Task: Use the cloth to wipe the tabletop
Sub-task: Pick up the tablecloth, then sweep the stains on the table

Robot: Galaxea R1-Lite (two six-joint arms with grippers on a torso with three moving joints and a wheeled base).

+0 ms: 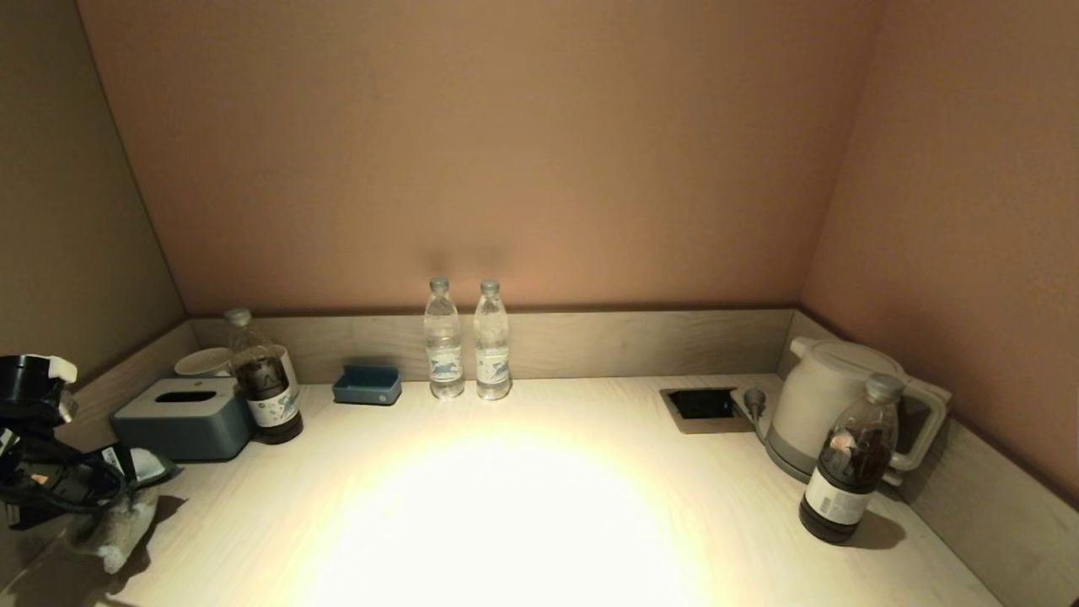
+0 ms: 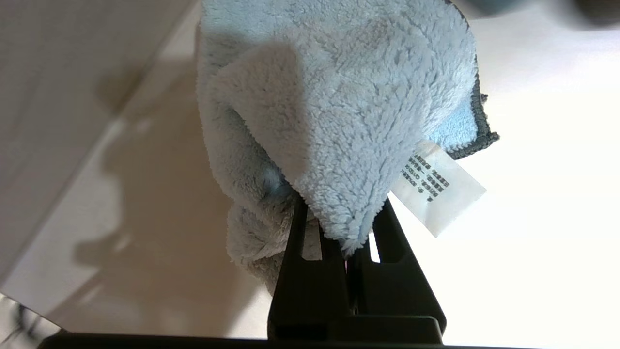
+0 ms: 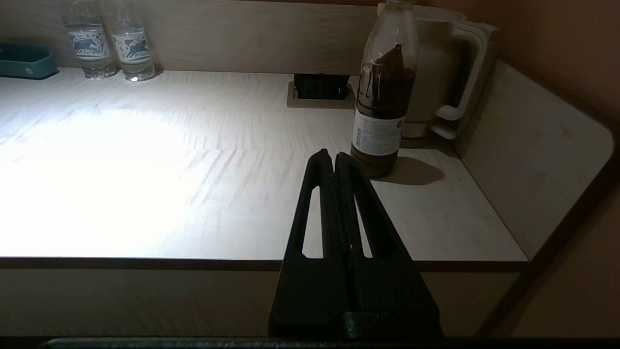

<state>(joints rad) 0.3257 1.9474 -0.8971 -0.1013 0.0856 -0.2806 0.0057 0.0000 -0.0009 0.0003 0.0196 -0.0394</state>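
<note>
My left gripper [image 1: 126, 497] is at the front left corner of the pale wooden tabletop [image 1: 523, 497], shut on a fluffy light-blue cloth [image 1: 118, 531]. In the left wrist view the cloth [image 2: 334, 106] bunches between the fingers of the left gripper [image 2: 339, 218], with a white care label [image 2: 438, 186] hanging from it. The cloth hangs down to the tabletop. My right gripper [image 3: 334, 157] is shut and empty, held before the table's front edge at the right; it is out of the head view.
A grey tissue box [image 1: 181, 417], a white cup [image 1: 202, 362], a dark drink bottle [image 1: 265, 379] and a blue tray [image 1: 367, 384] stand at back left. Two water bottles [image 1: 468, 341] stand mid-back. A socket recess [image 1: 704, 405], white kettle [image 1: 830, 405] and dark bottle [image 1: 851, 459] stand right.
</note>
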